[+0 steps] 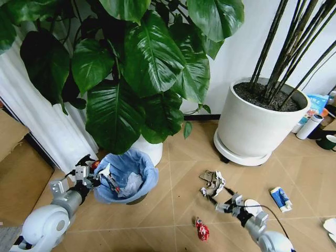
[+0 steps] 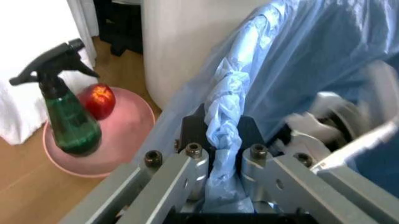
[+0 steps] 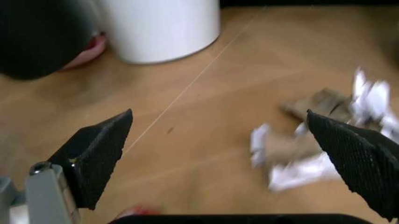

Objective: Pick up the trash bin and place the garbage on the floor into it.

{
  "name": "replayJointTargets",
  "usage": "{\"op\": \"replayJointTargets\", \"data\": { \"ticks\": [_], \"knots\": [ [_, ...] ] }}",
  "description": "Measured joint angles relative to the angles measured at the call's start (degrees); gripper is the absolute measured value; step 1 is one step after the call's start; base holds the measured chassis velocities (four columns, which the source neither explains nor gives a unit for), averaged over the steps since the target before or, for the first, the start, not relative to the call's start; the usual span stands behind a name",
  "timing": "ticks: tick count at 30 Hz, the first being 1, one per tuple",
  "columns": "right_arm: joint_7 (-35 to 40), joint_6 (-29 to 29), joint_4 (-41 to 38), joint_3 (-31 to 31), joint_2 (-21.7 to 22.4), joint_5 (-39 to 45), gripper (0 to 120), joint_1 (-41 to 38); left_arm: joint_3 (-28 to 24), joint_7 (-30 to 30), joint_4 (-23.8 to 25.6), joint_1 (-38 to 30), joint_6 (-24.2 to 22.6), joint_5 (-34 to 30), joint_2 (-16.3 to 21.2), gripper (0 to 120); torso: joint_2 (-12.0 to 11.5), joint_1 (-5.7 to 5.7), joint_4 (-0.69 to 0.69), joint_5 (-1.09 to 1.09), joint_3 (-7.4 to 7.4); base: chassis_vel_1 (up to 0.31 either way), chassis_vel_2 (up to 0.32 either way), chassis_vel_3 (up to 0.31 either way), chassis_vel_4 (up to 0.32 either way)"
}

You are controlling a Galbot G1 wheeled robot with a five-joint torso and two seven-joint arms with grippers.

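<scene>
Our left pincer (image 2: 215,161) clamps the bag-covered rim of the bin (image 1: 126,176), by the plant pot (image 1: 149,149). Our right pincer (image 3: 224,154) hangs wide open beside the paper wad (image 1: 212,184) on the floor; we should centre the jaws over it before closing.

Bin (image 1: 126,176) on the floor (image 1: 173,210) before the leafy plant's pot (image 1: 151,149), left gripper (image 1: 96,180) on its left rim. Paper wads (image 1: 212,184) right of the bin, right gripper (image 1: 219,202) just before them. Wrapper (image 1: 202,230) nearer the robot. Packet (image 1: 280,198) farther right, before the big pot (image 1: 257,123).
</scene>
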State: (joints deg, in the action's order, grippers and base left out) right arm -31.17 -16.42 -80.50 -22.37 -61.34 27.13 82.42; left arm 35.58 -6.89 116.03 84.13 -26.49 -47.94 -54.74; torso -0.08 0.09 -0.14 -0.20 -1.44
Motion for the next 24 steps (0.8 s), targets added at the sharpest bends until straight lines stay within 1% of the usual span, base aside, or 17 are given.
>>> {"op": "replayJointTargets", "data": {
  "ticks": [3, 7, 9, 13, 20, 22, 24],
  "knots": [
    [-0.07, 0.04, -1.09, 0.74, 0.37, -0.22, 100, 1.55, 0.05, -0.02, 0.00, 0.05, -0.02, 0.01, -0.01, 1, 0.00, 0.00, -0.01, 0.03, 0.00, 0.020, -0.071, -0.043, 0.068],
    [-0.13, -0.15, -2.20, 1.16, 0.71, -1.60, 100, 3.98, 0.13, -0.04, 0.00, 0.18, -0.02, 0.06, 0.02, 1, 0.00, 0.00, 0.00, 0.00, 0.00, 0.000, 0.000, 0.000, 0.000],
    [-0.18, -0.52, -2.28, 1.32, 0.78, -2.52, 100, 5.36, 0.22, -0.04, -0.01, 0.17, -0.02, 0.10, 0.08, 1, 0.00, 0.00, 0.01, 0.03, -0.01, 0.000, 0.000, 0.000, 0.000],
    [-0.43, -1.24, -1.64, 1.40, 0.59, -4.24, 100, 6.38, 0.28, -0.03, -0.06, 0.09, -0.02, 0.10, 0.14, 1, 0.00, 0.00, 0.01, 0.00, -0.01, 0.000, 0.000, 0.000, 0.000],
    [-0.39, -1.73, 0.55, 2.37, -0.97, -7.48, 100, 5.81, 0.29, -0.01, -0.17, -0.12, -0.01, 0.05, 0.20, 1, 0.00, 0.00, 0.00, 0.02, -0.01, 0.000, 0.000, 0.000, 0.000],
    [0.18, -1.75, 2.76, 3.67, -1.95, -8.70, 100, 3.88, 0.37, -0.01, -0.17, -0.13, -0.01, -0.16, 0.47, 1, 0.00, 0.01, 0.01, 0.02, -0.01, 0.000, 0.000, 0.000, 0.000],
    [0.28, -1.72, 3.28, 4.02, -2.08, -8.85, 100, 3.40, 0.43, -0.01, -0.16, -0.13, -0.01, -0.23, 0.56, 1, 0.00, 0.01, 0.01, 0.02, -0.01, 0.000, 0.000, 0.000, 0.000]
  ]
}}
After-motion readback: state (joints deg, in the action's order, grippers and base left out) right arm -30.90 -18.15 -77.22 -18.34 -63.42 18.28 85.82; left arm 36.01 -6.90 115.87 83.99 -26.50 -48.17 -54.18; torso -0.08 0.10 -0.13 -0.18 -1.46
